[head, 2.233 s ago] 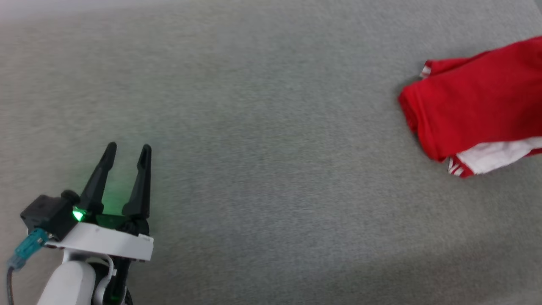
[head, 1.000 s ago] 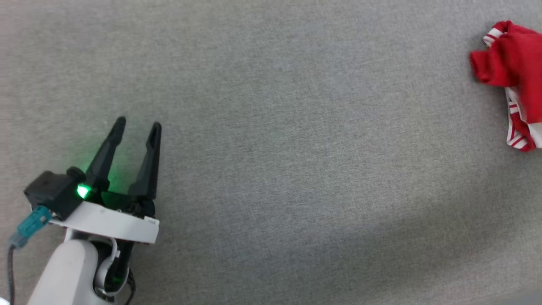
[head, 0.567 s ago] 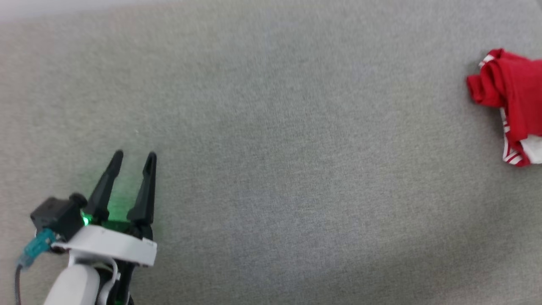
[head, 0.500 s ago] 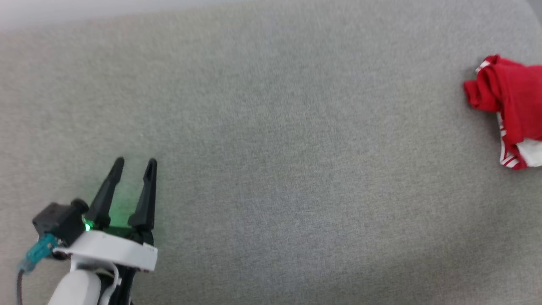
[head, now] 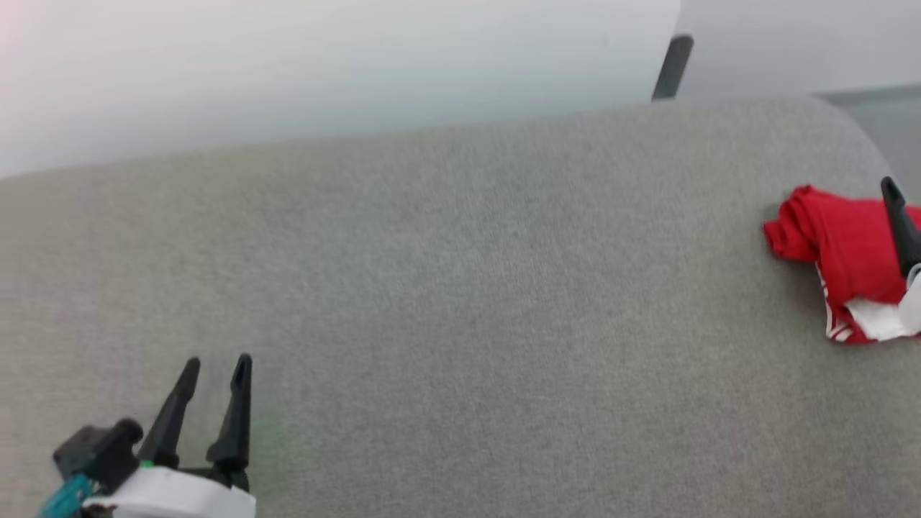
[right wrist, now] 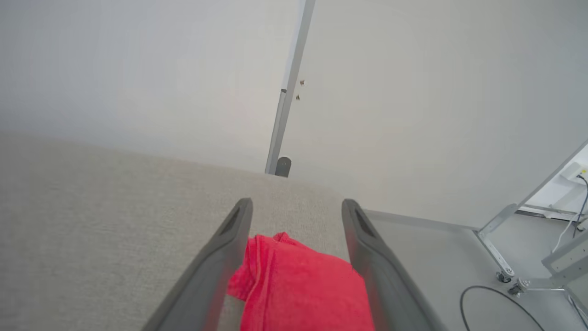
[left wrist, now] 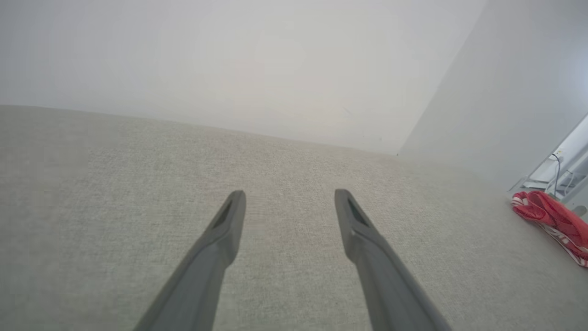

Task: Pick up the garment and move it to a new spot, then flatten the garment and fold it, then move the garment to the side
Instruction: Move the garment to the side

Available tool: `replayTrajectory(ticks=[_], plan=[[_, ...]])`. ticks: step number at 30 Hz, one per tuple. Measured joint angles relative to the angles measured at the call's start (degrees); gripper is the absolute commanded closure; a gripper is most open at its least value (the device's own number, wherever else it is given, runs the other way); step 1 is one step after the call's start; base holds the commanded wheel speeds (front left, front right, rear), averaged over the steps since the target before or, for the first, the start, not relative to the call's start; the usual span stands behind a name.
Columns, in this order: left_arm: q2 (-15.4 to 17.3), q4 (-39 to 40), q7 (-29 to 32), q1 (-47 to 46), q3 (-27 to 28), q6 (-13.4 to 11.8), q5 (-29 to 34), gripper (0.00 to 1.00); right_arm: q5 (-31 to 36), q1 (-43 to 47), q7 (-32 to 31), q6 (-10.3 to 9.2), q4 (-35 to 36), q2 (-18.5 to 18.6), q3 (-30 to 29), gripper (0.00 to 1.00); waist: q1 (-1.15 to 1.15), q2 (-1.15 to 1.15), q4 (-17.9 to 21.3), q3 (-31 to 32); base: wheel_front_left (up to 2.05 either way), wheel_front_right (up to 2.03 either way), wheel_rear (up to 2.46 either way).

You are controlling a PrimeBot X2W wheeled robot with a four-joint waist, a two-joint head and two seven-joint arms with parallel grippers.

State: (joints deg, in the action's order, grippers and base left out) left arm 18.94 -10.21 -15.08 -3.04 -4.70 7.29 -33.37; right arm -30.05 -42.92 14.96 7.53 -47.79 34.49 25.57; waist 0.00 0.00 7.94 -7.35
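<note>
The garment (head: 835,237) lies bunched at the far right of the grey fabric surface (head: 460,288), red with a white sleeve and striped trim at its near end. One dark finger (head: 899,230) of my right gripper stands over it. In the right wrist view the right gripper (right wrist: 297,203) is open, its jaws wide apart above the red garment (right wrist: 303,289), not closed on it. My left gripper (head: 216,362) sits open at the lower left, far from the garment. In the left wrist view it (left wrist: 289,195) holds nothing, and the garment (left wrist: 551,220) shows far to the right.
A pale wall panel (head: 324,65) rises behind the surface, with a dark post (head: 673,68) at its right end. The surface's rounded right edge (head: 856,129) is close to the garment. Beyond it are floor, a metal frame (right wrist: 500,225) and a cable (right wrist: 487,294).
The head camera has tilted up, so the wall is in view. The garment looks more bunched than at first. A right gripper finger has come into view over it.
</note>
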Motion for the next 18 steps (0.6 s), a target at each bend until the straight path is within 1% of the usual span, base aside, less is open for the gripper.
replayTrajectory(ticks=[4, 9, 12, 18], plan=[[-0.4, 0.3, 0.0, 2.8, 1.8, 0.0, 0.0, 0.00, 2.9, 8.2, 0.0, 0.00, 7.8, -1.9, -6.8, 0.00, 0.00, 0.00, -1.0, 3.6, 0.00, 0.00, 0.00], [-1.2, 2.0, 0.0, 5.8, 4.7, 0.0, 0.6, 0.00, 7.5, 18.1, 0.0, 0.00, 16.6, -5.4, -14.4, 0.00, 0.00, 0.00, -2.9, 6.9, 0.00, 0.00, 0.00], [-1.5, 2.6, 0.0, 7.7, 6.7, 0.0, 0.9, 0.00, 10.1, 23.8, 0.0, 0.00, 20.7, -8.0, -17.3, 0.00, 0.00, 0.00, -4.2, 8.4, 0.00, 0.00, 0.00], [-2.0, 3.7, 0.0, 11.0, 9.9, 0.0, 1.6, 0.00, 13.9, 31.8, 0.0, 0.00, 27.3, -12.4, -21.6, 0.00, 0.00, 0.00, -6.4, 10.8, 0.00, 0.00, 0.00]])
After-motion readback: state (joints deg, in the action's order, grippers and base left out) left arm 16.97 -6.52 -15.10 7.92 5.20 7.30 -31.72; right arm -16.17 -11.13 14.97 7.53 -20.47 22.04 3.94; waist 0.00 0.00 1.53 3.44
